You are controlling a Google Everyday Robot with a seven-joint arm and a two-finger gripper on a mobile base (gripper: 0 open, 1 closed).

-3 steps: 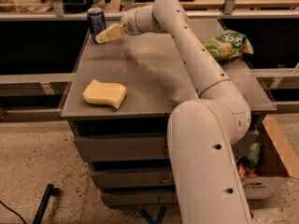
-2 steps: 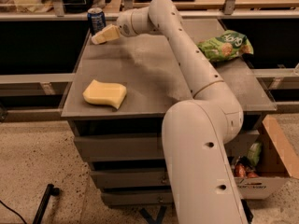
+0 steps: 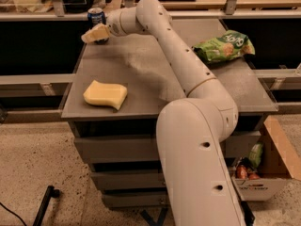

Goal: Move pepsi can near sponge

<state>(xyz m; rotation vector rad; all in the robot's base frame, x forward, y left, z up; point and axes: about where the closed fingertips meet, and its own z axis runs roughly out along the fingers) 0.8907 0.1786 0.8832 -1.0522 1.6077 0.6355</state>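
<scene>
- The gripper is at the far left corner of the desk, low over the top and pointing left.
- The pepsi can stands upright just behind the gripper, on the same far left corner. The gripper's pale tip covers the can's lower part, so only the blue upper body and silver top show.
- Whether the gripper is wide, narrow or closed around the can cannot be told; from this angle it overlaps the can, and contact cannot be made out.
- The sponge lies flat near the front left edge of the desk, well apart from both can and gripper, with bare desk between them.
- The white arm rises from the base at the desk's front and reaches diagonally across the top to the far left corner.
- A green snack bag lies at the far right of the desk.
- A cardboard box sits on the floor to the right of the desk.
</scene>
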